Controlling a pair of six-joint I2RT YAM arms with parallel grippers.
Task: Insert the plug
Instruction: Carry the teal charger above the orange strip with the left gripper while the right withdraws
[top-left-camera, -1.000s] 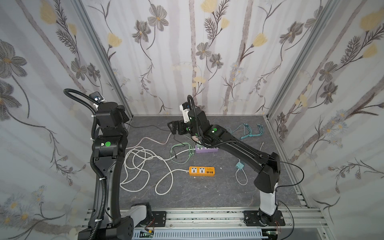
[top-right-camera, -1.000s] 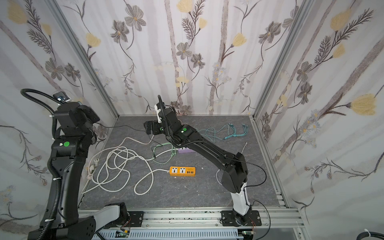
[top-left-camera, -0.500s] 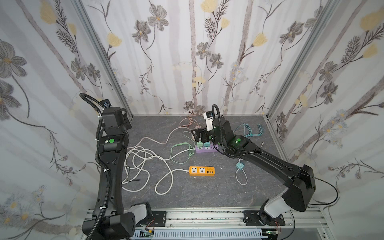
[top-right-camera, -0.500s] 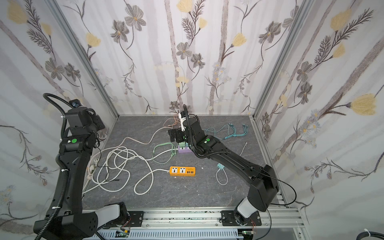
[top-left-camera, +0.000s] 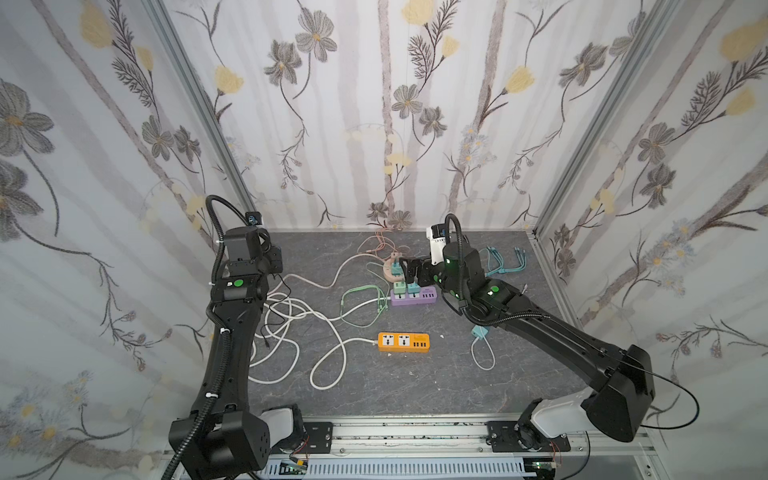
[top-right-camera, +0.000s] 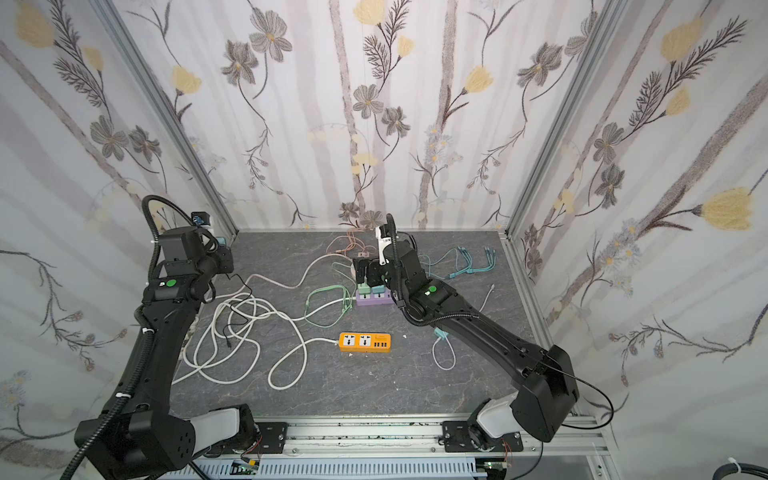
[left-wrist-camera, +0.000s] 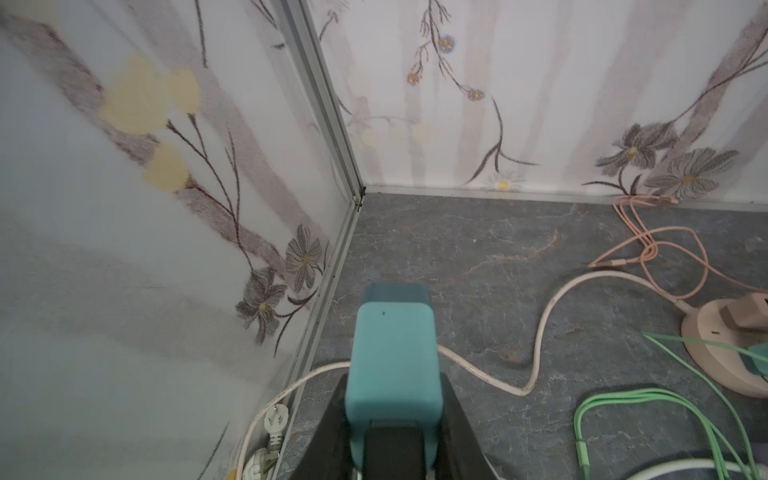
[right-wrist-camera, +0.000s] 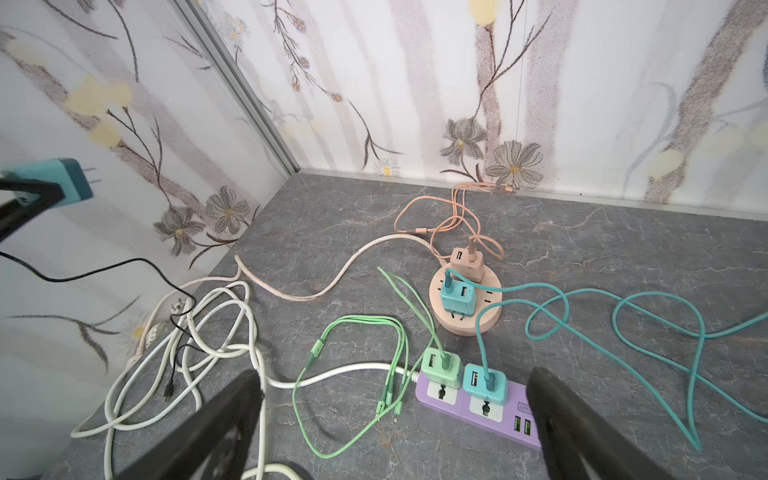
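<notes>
Holding two adapters (right-wrist-camera: 441, 365), a purple power strip (right-wrist-camera: 513, 405) sits below the right gripper (right-wrist-camera: 395, 376), jaws spread; raised left gripper (left-wrist-camera: 395, 378) pinches a teal charger (left-wrist-camera: 392, 332).

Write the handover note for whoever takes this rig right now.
Left tool: shut on the teal plug, held in the air near the back left corner, prongs free.
Right tool: open, empty, above the purple strip.
Purple strip and round hub each carry two chargers; orange strip has nothing plugged in.
Done: plug picked up.
To do: carry it to a free socket, probably on the orange strip, and push it in.
</notes>
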